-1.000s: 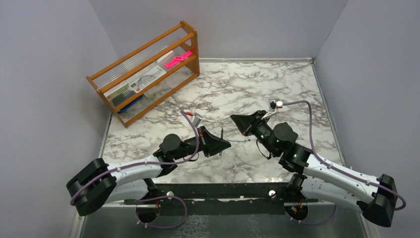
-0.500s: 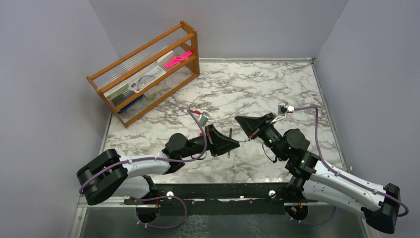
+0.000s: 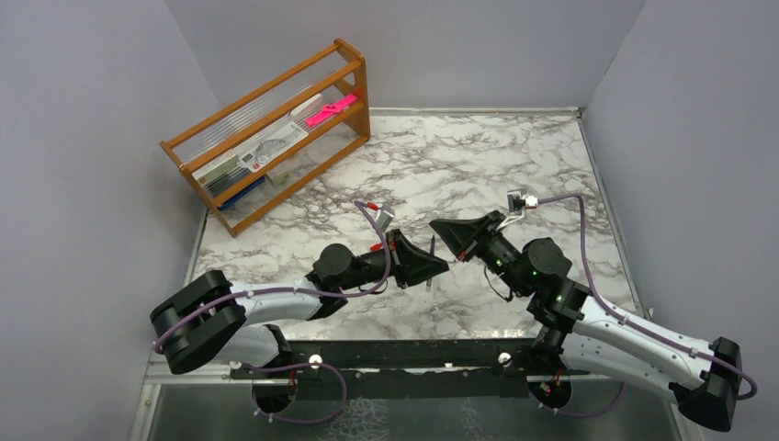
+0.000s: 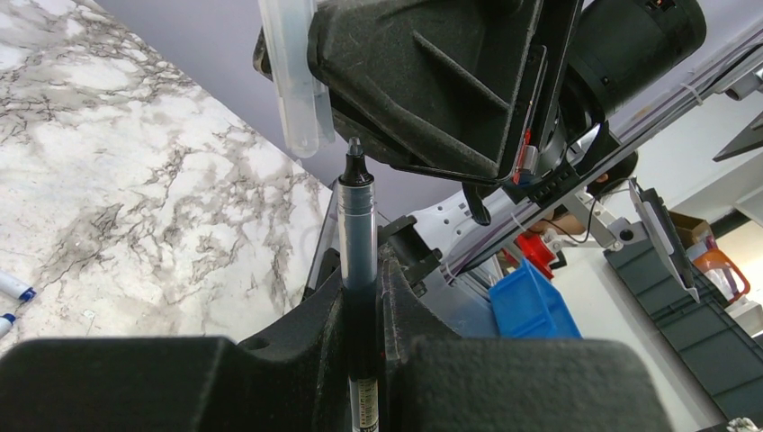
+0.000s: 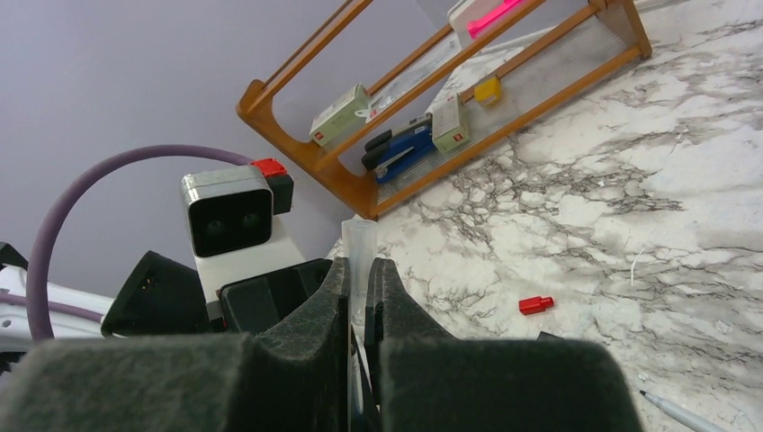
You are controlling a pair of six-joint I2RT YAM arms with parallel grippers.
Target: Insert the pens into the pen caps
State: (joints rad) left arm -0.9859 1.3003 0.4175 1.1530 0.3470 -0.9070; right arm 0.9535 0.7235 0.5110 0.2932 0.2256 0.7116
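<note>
From above, we see two robot arms meeting over the near middle of a marble table [image 3: 478,156]. The left gripper [image 3: 439,266] comes in from the left with a black pen [image 3: 430,253] standing upright in it. The right gripper [image 3: 439,228] faces it from the right, its tip just beside the pen. A wooden rack [image 3: 354,69] stands at the far left, with a flat pink object [image 3: 331,110] on it.

From the left wrist, we see the left gripper [image 4: 364,301] pinched narrowly on the black pen [image 4: 357,225], tip up. Just above, the right gripper [image 4: 414,81] holds a clear cap [image 4: 297,90] pointing down. The pen tip sits just beside the cap's lower end and is not inside it. At the far left edge a white pen [image 4: 11,288] lies on the table with a second one just beside it.

From the right wrist, we see the right gripper [image 5: 362,288] closed tightly on the clear cap [image 5: 358,247]. A red cap [image 5: 536,304] lies loose on the marble to the right, and a pale pen [image 5: 675,409] lies at the near right corner.

We judge the task to be early: no pen shown here wears a cap. The black pen needs lining up and pushing in, and the other pens and the red cap are untouched
</note>
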